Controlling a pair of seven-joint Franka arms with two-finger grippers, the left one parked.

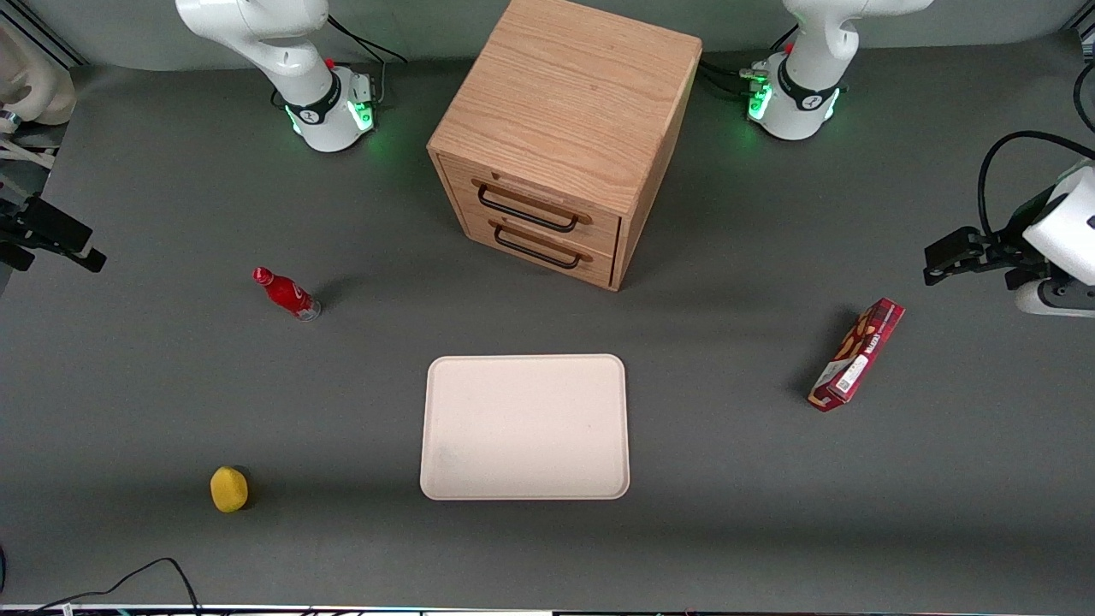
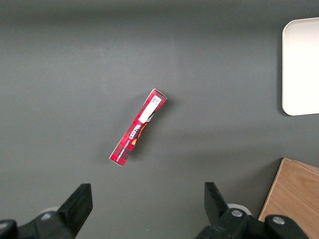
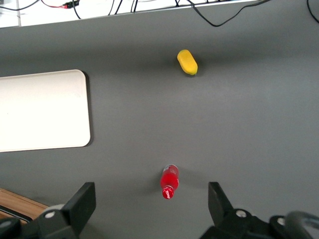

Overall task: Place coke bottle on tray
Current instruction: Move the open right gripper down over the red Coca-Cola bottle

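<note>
Grey bench [image 1: 128,385] carries the coke bottle [image 1: 287,294], standing apart from the tray [image 1: 524,427], which lies near the front edge. At the working arm's end, the gripper [image 3: 152,201] hovers high, jaws wide and empty.

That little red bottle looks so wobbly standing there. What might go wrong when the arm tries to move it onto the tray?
The coke bottle is slim and stands upright, so a finger of the open gripper arriving off-centre could tip it and send it rolling. A grip near its red cap might let it swing. Set down on the low rim of the tray, it may topple again.
</note>
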